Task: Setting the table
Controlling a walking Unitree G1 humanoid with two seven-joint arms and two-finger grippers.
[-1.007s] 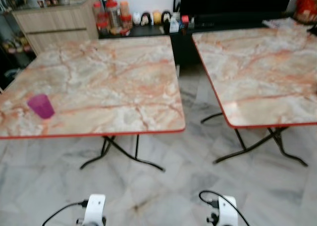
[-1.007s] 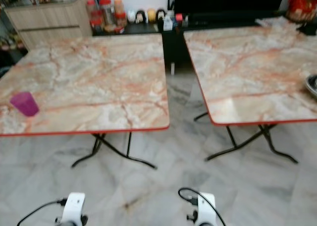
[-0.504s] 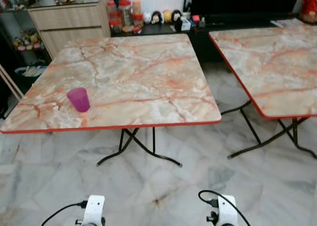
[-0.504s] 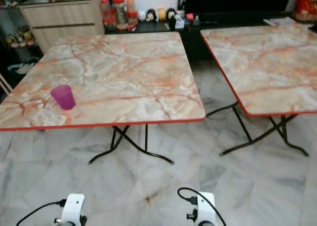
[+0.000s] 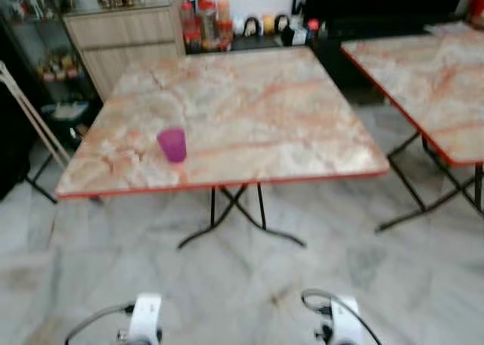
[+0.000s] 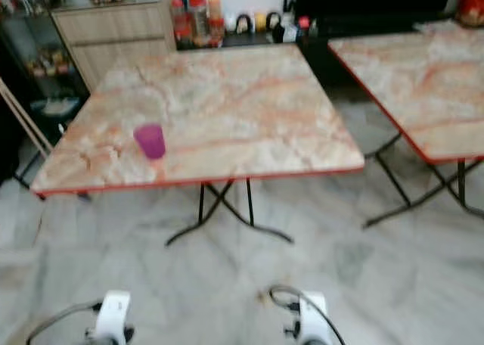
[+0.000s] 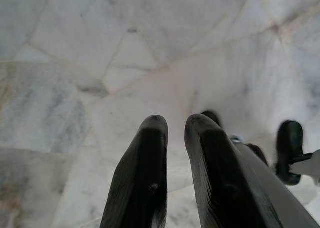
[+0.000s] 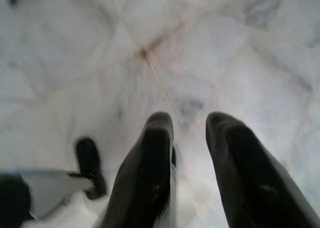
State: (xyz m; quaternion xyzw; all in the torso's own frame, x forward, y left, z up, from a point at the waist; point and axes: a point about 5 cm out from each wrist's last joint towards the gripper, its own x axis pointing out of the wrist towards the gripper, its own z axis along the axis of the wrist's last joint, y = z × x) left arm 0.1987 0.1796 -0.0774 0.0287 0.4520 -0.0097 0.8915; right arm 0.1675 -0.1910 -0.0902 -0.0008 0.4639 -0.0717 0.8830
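1. The purple cup stands upright on the near worktop, at 7 o'clock from its centre.
2. Since a second ago the camera has swung left, centring the cup: approach underway.
3. Left end effector hangs nearly clenched, empty; right end effector slightly parted, empty.
4. No legible writing.
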